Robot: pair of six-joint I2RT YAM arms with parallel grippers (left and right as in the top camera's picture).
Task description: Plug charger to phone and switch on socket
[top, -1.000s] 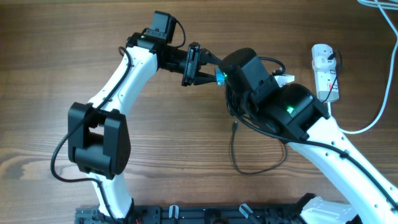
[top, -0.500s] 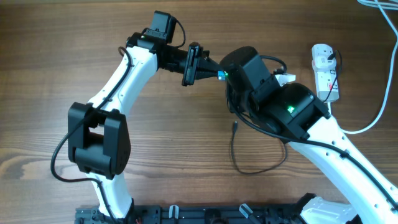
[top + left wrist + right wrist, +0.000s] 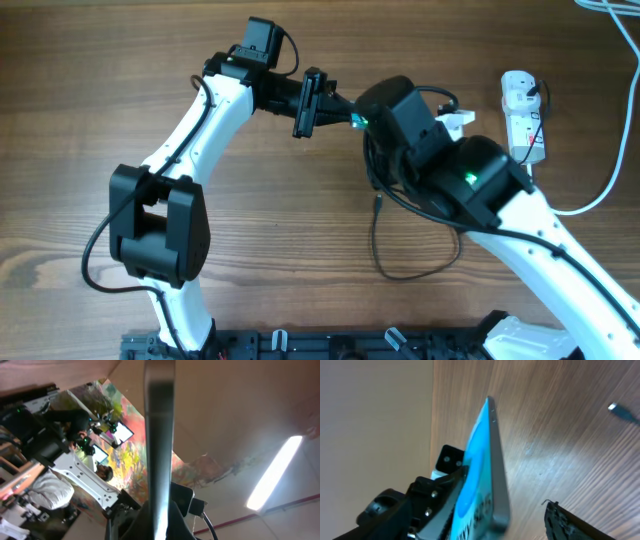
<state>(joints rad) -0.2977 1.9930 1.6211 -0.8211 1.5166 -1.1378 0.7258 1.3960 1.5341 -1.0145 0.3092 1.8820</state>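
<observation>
Left jaws pinch flat cyan-screen smartphone; right jaws gape, empty. Thin black charger cable lies unplugged nr phone; white plastic power strip not switched yet.

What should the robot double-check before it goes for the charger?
1. Grip of left fingers on phone: ok, it is clamped and seen edge-on.
2. Gap between right fingers and phone: ok, space shows beside it.
3. Nothing lying on the charger tip: ok, it rests alone on the table.
4. Port on the phone easy to get at: cannot tell, no port is visible.
5. Switch on the socket off for now: cannot tell, too small to read.
</observation>
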